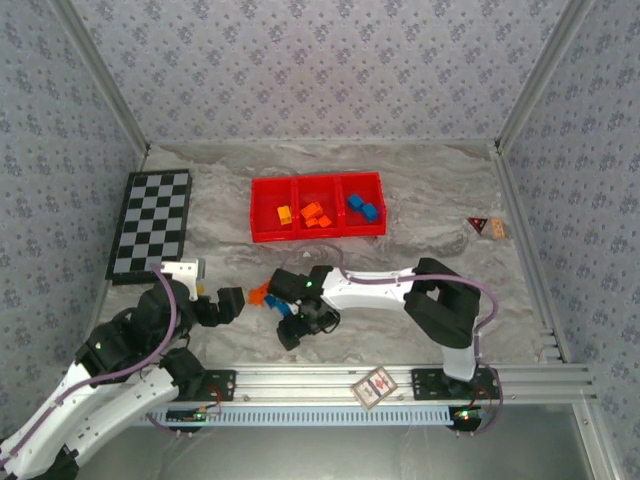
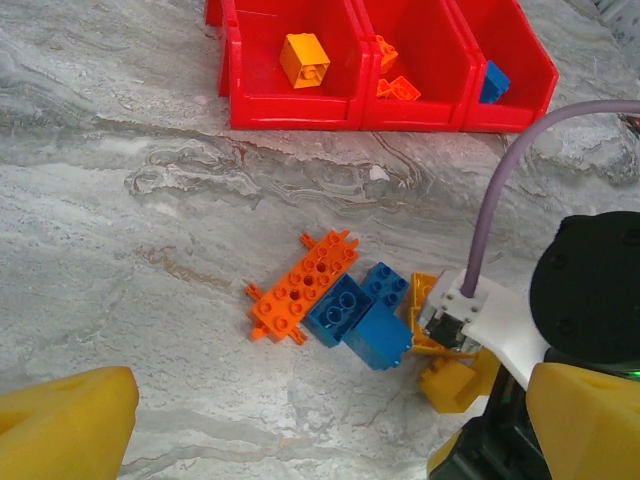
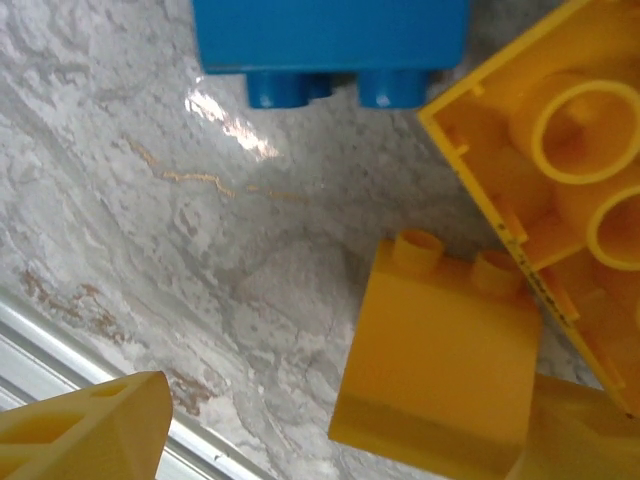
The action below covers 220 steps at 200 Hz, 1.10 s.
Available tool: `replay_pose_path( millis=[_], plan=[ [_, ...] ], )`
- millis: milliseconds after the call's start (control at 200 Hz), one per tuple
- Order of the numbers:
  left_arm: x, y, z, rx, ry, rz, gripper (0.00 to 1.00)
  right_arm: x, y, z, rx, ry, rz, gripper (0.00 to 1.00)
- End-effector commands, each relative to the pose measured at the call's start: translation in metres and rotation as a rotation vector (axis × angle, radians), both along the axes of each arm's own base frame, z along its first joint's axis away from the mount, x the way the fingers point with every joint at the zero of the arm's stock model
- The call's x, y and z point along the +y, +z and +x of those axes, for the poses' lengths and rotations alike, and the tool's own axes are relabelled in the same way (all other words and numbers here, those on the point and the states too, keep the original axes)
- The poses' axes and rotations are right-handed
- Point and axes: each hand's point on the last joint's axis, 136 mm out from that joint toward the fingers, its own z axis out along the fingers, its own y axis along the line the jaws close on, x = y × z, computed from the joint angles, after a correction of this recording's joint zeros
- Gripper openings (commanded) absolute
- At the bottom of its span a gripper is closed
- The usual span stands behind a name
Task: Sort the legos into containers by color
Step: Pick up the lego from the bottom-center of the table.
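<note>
Two yellow-orange legos sit on the right of the right wrist view. A studded brick [image 3: 440, 375] lies between the fingers of the right gripper [image 3: 350, 420], close against the lower-right one and well apart from the lower-left finger [image 3: 85, 430]. The jaws stand apart and grip nothing. An upturned brick [image 3: 560, 150] shows its hollow tubes at upper right, and a blue brick [image 3: 330, 40] lies at the top edge.

In the left wrist view, the loose pile lies at centre frame. It includes a flat orange plate [image 2: 305, 287] touching glossy blue bricks [image 2: 355, 315]. The left gripper [image 2: 325, 430] hangs below the pile with its jaws spread wide and nothing between them.

At upper centre of the top view, the red tray [image 1: 318, 236] holds one yellow-orange brick on the left, orange pieces in the middle and blue ones on the right.
</note>
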Motion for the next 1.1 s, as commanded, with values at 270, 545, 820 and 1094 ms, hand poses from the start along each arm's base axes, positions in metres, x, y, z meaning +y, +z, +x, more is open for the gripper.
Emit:
replay_pose_path(
  millis=[270,545,820,1094],
  plan=[
    [0.000,0.005,0.001,-0.026,0.001,-0.015,1.00,0.006,0.006,0.012,-0.087,0.040,-0.085,0.79],
    [0.003,0.007,0.000,-0.037,0.011,-0.023,1.00,0.004,-0.001,0.015,-0.135,0.032,-0.155,0.70],
    [0.005,0.009,-0.001,-0.046,0.018,-0.034,1.00,0.004,-0.004,0.016,-0.173,0.033,-0.214,0.50],
    [0.007,0.009,-0.001,-0.048,0.024,-0.035,0.99,-0.005,0.010,0.025,-0.242,-0.004,-0.215,0.35]
  ],
)
